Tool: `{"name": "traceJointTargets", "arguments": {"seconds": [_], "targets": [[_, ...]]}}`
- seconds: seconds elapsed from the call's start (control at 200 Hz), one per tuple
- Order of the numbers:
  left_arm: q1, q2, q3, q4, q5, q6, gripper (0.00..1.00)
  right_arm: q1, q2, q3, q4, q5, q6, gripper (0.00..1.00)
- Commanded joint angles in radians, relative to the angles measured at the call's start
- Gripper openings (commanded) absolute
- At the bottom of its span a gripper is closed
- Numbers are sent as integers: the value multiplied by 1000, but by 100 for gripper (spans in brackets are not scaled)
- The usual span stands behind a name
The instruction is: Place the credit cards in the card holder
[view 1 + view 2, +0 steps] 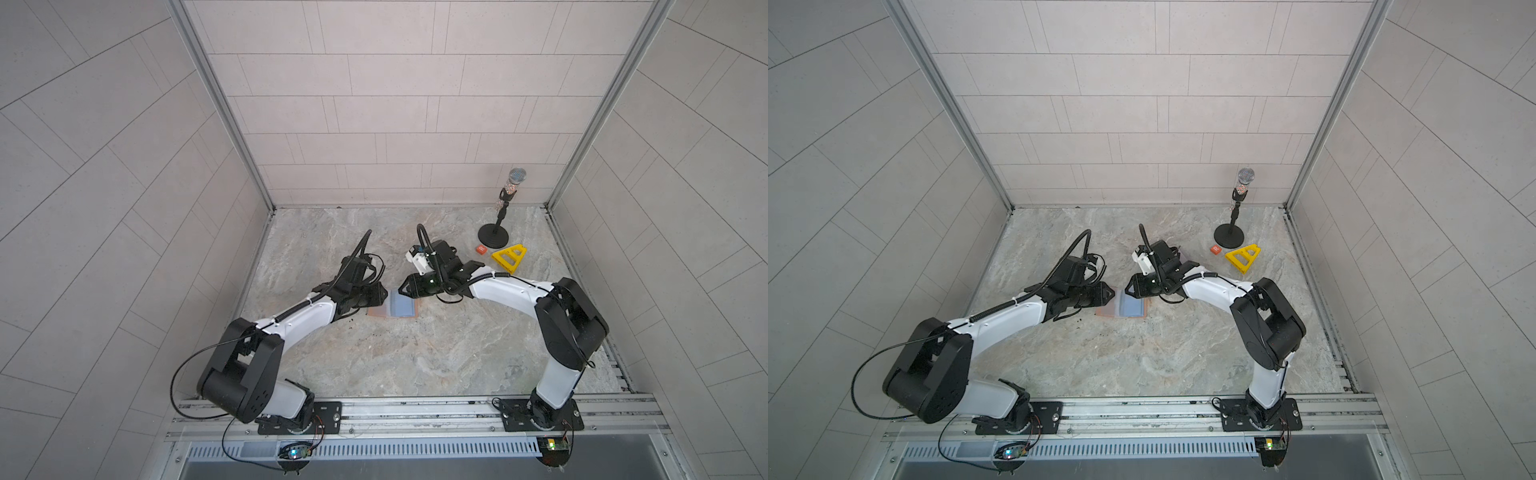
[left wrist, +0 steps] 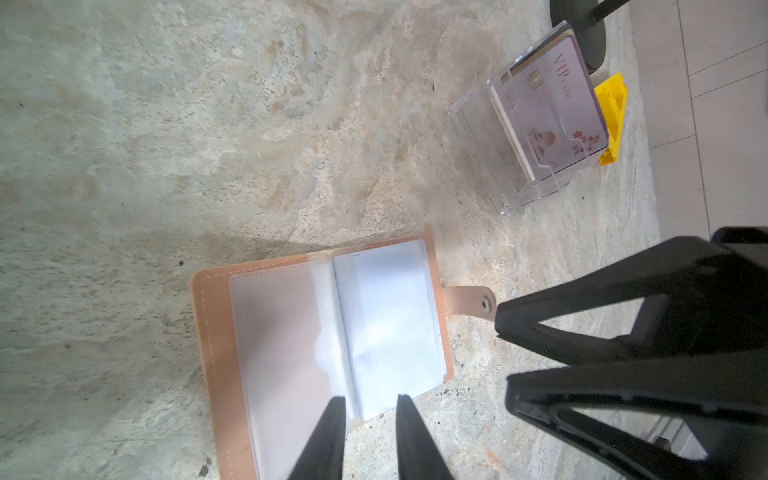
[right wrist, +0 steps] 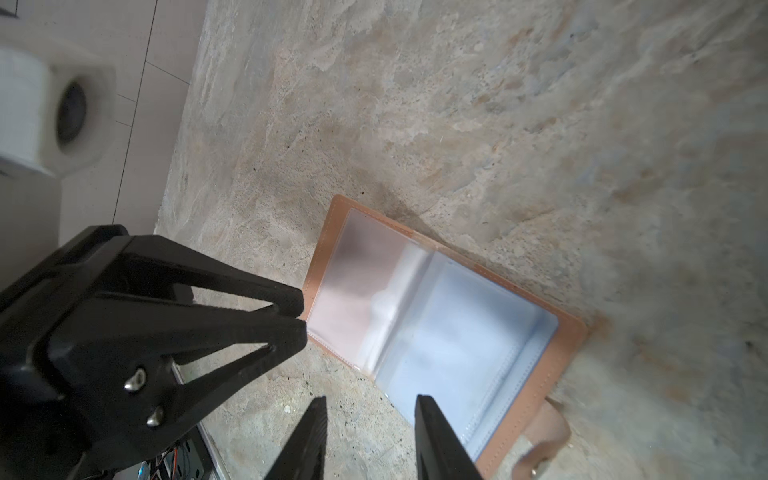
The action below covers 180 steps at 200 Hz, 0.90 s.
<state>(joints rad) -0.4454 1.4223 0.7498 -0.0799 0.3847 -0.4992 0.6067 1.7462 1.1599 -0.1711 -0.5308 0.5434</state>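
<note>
- Card holder (image 2: pixel 332 332) lies open and flat on the marble table (image 2: pixel 166 145), clear sleeves facing up, between the two grippers; its snap tab (image 2: pixel 465 297) points toward the right one.
- Credit cards (image 2: pixel 552 108), a pale lilac one in front, stand in a clear box (image 2: pixel 486 137) well apart from the holder.
- Left gripper (image 2: pixel 370 400) hovers at the holder's edge, fingers slightly apart, gripping nothing.
- Right gripper (image 3: pixel 372 399) hovers near the tab side, fingers wider apart, empty.
</note>
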Motion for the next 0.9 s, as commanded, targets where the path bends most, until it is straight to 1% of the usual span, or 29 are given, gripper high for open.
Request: {"name": "traceJointTargets", "arguments": {"seconds": [0.0, 0.145, 0.3, 0.435, 0.626, 0.781, 0.896], "targets": [[3, -28, 42, -23, 36, 17, 29, -39, -58, -6, -44, 40, -37, 38], [2, -23, 58, -23, 92, 22, 29, -99, -85, 16, -137, 62, -107, 38], [2, -6, 79, -16, 103, 17, 29, -161, -101, 55, -245, 113, -191, 38], [-2, 44, 136, -17, 127, 1, 29, -211, -93, 98, -327, 169, -254, 40], [-26, 152, 248, -14, 129, -25, 39, -285, -72, 157, -402, 208, -329, 44], [-57, 273, 370, -8, 121, -61, 46, -331, -39, 217, -465, 225, -403, 51], [-85, 365, 464, -9, 93, -88, 52, -355, 2, 264, -497, 227, -446, 58]]}}
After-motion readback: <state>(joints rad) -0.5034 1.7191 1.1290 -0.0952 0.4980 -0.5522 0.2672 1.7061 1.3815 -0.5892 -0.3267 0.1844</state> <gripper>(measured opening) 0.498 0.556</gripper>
